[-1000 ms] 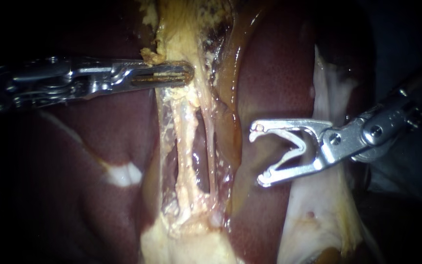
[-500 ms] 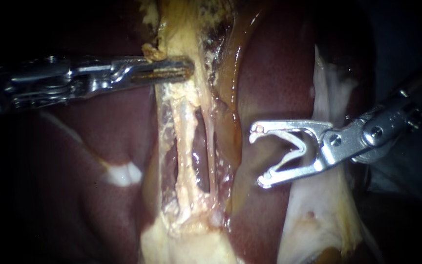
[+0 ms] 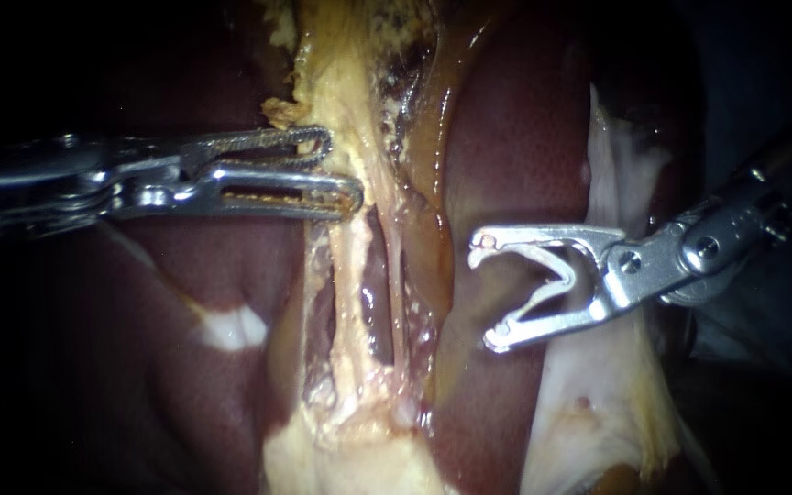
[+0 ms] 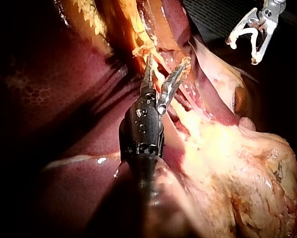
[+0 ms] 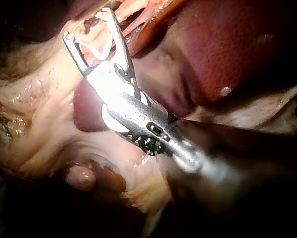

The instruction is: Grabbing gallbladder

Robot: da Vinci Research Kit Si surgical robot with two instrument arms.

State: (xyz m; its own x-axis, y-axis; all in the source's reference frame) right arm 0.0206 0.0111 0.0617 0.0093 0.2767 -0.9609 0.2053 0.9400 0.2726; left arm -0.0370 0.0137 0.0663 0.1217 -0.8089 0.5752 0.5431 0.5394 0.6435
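Note:
The gallbladder's yellowish tissue (image 3: 341, 73) runs down the middle of the endoscope view between dark red liver lobes (image 3: 185, 257). Below it, it thins into two pale tubes (image 3: 352, 275). My left instrument (image 3: 341, 168) comes in from the left. Its jaws are open, their tips against the left edge of the yellow tissue, just above the tubes. In the left wrist view a yellow strand lies between those open jaws (image 4: 167, 62). My right instrument (image 3: 486, 293) hovers over the liver to the right of the tubes, open, with a white clip (image 3: 543, 275) seated in its jaws.
A pale whitish membrane (image 3: 598, 403) lies under and below the right instrument. An amber, glistening fold (image 3: 433, 183) borders the yellow tissue on its right. Lumpy yellow fat (image 3: 350, 458) sits at the tubes' lower end. The right wrist view shows the clip-loaded jaws (image 5: 89, 25) over pale tissue.
The left instrument's jaws, shut on the yellow tissue's edge before, have opened, and the lower jaw now sits lower, near the top of the tubes. The right instrument has not moved.

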